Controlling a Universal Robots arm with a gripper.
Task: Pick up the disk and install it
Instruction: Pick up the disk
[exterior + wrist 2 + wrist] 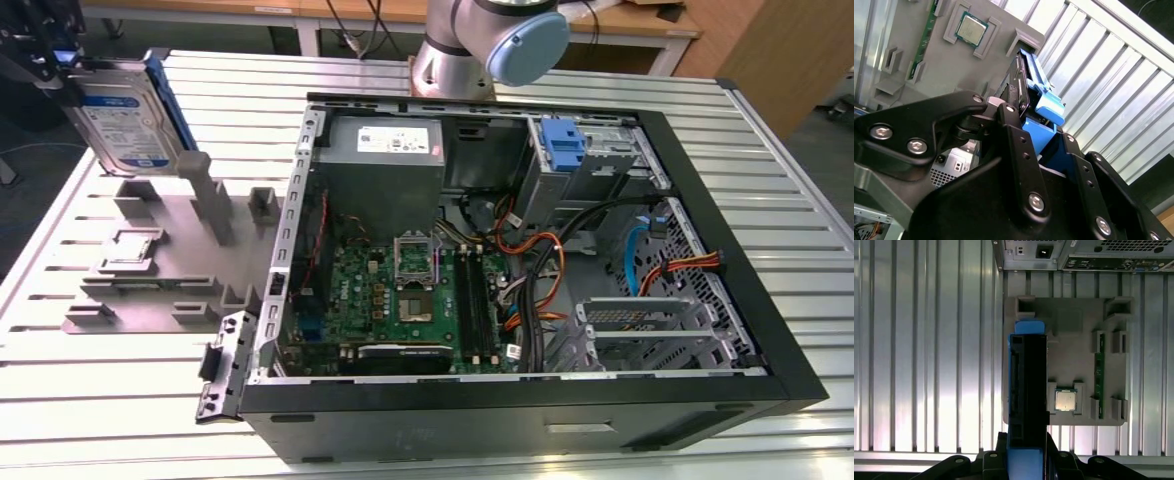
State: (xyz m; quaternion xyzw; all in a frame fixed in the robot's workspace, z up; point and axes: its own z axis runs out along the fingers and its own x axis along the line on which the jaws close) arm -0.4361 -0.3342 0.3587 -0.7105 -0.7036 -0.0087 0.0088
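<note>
In the upper left of the exterior view, the pincer (60, 70) is closed on the disk (123, 118). It clamps the upper end and holds the disk clear above the grey holder tray (154, 295) on the slatted metal table (94, 410). The disk hangs on edge with its long axis nearly vertical, label facing the camera and a blue rail along the side toward the exterior view's right. Further right lies the open computer case (534, 425), whose left wall stands between the tray and the drive bays. The arm's base (481, 45) rises behind the case. In the first wrist view a processor chip (1065, 400) sits in a tray pocket.
</note>
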